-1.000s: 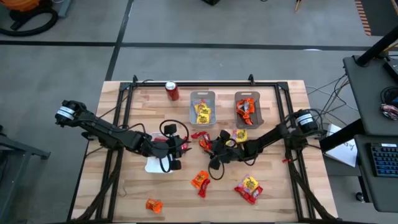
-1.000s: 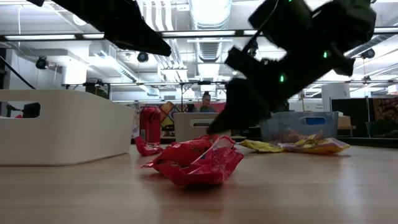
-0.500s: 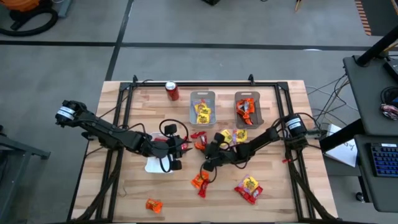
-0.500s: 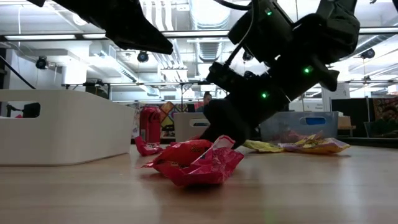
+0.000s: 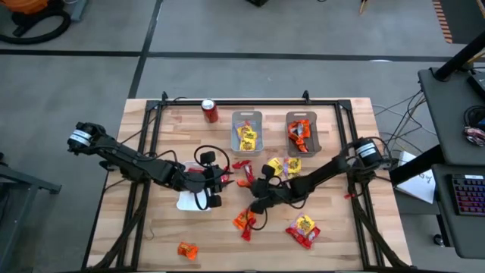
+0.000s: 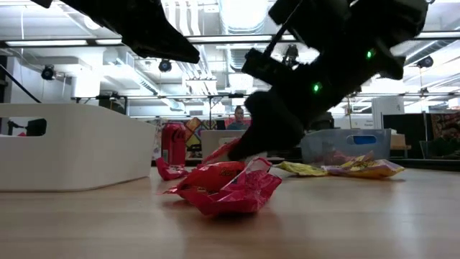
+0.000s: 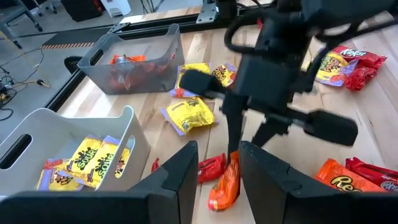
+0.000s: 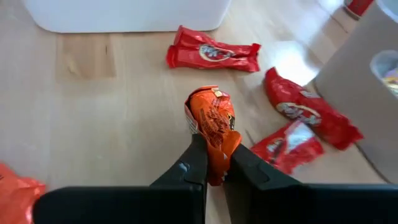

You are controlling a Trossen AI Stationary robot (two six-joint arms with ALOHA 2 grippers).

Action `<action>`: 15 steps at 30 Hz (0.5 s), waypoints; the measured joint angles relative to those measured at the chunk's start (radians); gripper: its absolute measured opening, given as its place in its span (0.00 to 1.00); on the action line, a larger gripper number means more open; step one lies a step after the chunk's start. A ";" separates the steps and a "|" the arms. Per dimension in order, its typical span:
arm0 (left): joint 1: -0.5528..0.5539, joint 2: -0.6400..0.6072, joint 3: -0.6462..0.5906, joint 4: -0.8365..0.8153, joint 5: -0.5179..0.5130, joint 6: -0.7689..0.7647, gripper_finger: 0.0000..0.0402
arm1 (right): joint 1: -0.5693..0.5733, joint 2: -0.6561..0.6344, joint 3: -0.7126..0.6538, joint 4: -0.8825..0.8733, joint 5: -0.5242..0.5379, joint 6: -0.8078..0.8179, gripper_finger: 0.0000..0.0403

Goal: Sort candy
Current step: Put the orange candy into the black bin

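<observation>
The right gripper [image 8: 213,163] has its two dark fingers clamped on an orange candy packet [image 8: 212,124], a crinkly, glossy wrapper with dark lettering that hangs down from the fingertips, pinched at its upper end above the wooden table [image 5: 333,235] near the middle. In the left wrist view the same orange candy packet [image 7: 226,183] hangs from the right gripper [image 7: 244,144] just above the boards. Around it lie red candy packets [image 8: 212,51], flat and shiny with white logos, close to a white tray [image 8: 124,14]. The left gripper [image 5: 214,189] hovers over the white tray [image 5: 184,202], its fingers apart with nothing between them. A grey tray [image 5: 236,121] holds yellow candy packets [image 5: 247,137], and a second grey tray [image 5: 312,144] holds orange ones. More candy lies loose on the near part of the table, including a yellow-and-red pile [image 5: 303,229]. A red soda can [image 5: 210,111] stands at the far edge.
</observation>
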 joint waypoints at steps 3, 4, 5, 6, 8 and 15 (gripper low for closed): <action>0.000 0.000 0.000 0.001 0.000 0.000 0.26 | 0.006 -0.060 0.000 -0.070 0.000 0.006 0.06; 0.000 0.000 0.000 0.004 0.000 0.000 0.26 | 0.006 -0.088 0.000 -0.101 0.000 0.011 0.06; 0.000 0.000 0.000 0.005 0.000 0.000 0.26 | 0.006 -0.122 0.000 -0.147 0.000 0.016 0.06; 0.000 0.000 0.000 0.007 0.000 0.000 0.26 | 0.004 -0.157 0.000 -0.192 0.001 0.020 0.06; 0.000 0.000 0.000 0.007 0.000 0.000 0.26 | -0.009 -0.234 0.000 -0.292 0.003 0.037 0.06; 0.000 0.000 0.000 0.012 0.000 0.000 0.26 | -0.121 -0.513 0.000 -0.702 0.010 0.170 0.06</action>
